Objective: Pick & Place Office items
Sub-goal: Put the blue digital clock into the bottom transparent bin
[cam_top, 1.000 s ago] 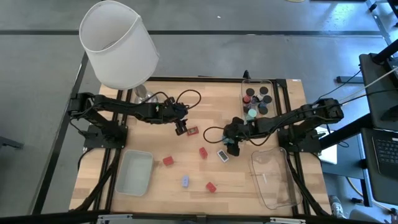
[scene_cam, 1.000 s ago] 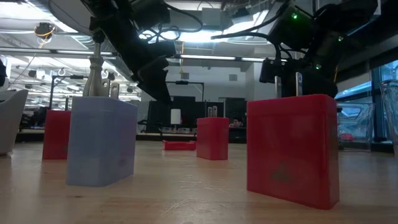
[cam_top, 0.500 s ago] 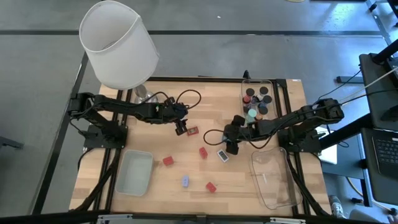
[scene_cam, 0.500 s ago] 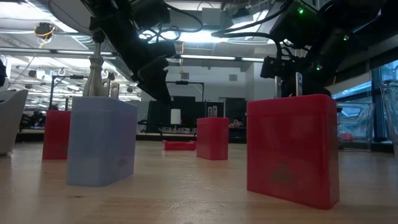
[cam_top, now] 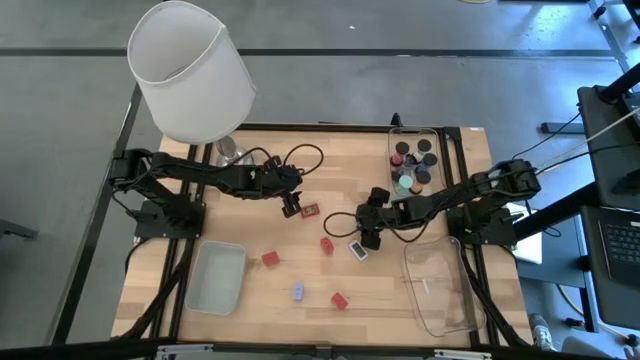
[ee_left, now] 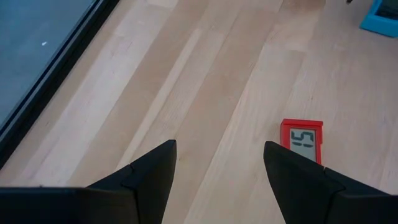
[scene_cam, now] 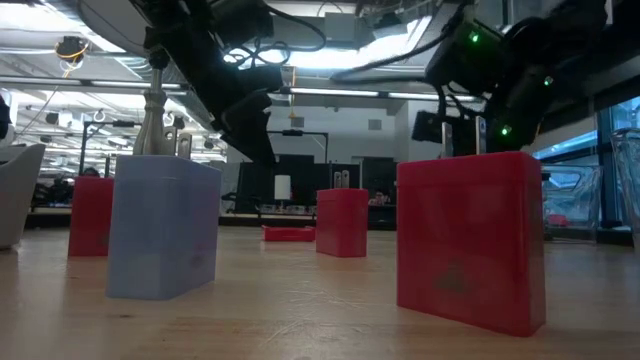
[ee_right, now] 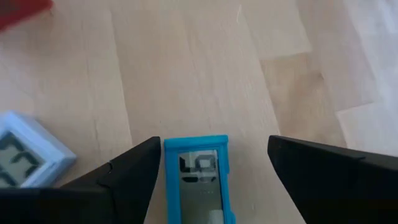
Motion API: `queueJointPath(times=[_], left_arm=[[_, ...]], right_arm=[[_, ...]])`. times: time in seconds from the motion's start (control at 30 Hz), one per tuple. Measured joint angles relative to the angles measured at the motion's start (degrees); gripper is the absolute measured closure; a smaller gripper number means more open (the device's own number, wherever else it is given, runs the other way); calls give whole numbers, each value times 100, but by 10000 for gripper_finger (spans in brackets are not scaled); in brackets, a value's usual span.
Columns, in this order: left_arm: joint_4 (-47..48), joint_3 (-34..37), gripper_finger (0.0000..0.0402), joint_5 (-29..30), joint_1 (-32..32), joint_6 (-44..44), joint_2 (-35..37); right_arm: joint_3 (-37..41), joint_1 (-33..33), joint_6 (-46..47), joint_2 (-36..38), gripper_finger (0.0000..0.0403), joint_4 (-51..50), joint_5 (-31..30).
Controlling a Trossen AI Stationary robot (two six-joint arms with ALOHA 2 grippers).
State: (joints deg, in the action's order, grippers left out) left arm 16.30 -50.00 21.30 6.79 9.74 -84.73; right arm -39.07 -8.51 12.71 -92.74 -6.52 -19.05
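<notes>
The right gripper (cam_top: 369, 240) hangs with fingers apart over a blue clock (ee_right: 198, 179) — the piece lies flat between them, just beside the white clock (cam_top: 358, 249). The left gripper (cam_top: 290, 209), also spread, waits beside the flat red clock (cam_top: 310, 211), well apart from the white clock.

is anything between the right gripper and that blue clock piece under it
Nothing visible. In the right wrist view the blue clock piece lies flat on bare wood between the open fingers of the right gripper. The white piece sits off to one side, outside the fingers.
</notes>
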Motion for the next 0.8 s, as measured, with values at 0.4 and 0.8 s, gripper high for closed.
queueJointPath(times=[0.4,0.8], left_arm=[[-3,0,162,2,0,0,0],[-3,0,162,2,0,0,0]], right_arm=[[-2,20,-149,-133,153,61,84],[-15,38,202,-130,255,81,557]])
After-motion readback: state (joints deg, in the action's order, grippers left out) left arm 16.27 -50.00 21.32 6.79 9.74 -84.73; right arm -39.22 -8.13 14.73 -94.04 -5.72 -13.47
